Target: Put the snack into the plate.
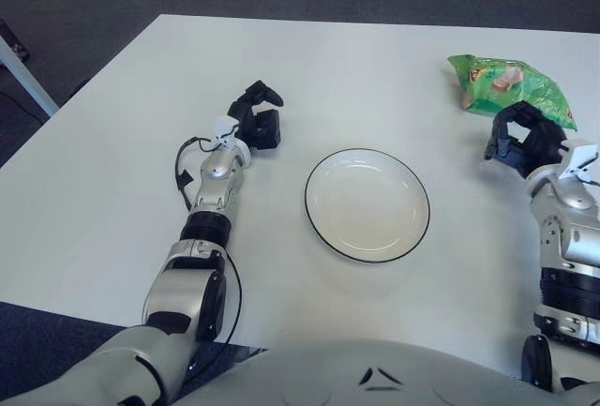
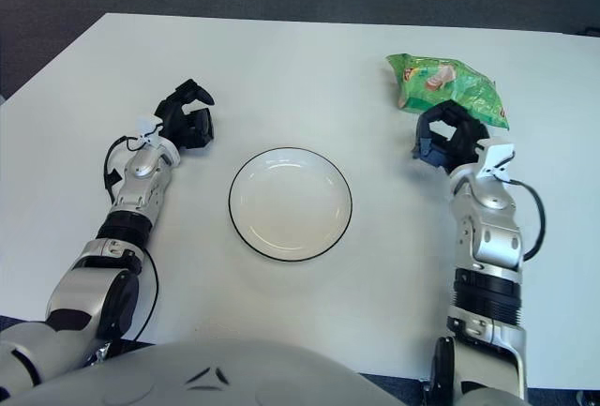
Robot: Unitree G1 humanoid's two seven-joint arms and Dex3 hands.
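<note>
Right, biggest first: one white table (image 1: pixel 112 162) fills most of the frame, dark floor round the upper edge. One white plate (image 1: pixel 367 204) w/ a thin dark rim sits in the centre, nothing in it. One snack (image 1: pixel 511 90), a green crinkly bag, lies in the upper right of the frame, its long axis running from upper left down to lower right. The right hand (image 2: pixel 450 136) is just below the bag's lower-right end, fingers curled into a nearly closed ring, nothing pinched yet; whether the tips touch the wrapper I can't tell, they overlap its lower edge in the view. So the bag lies up and a bit left from that hand, and the plate is well apart, down-left of both. The left hand (image 1: pixel 256 122) shows upper left of the plate, on the far side of it from the bag, fingers curled loosely and holding nothing. Right hand is clearly the nearer one, so I'd guess it does the grab, prob. closing across the bag's short width. Count: 1 bag, 1 plate, 2 hands.
</note>
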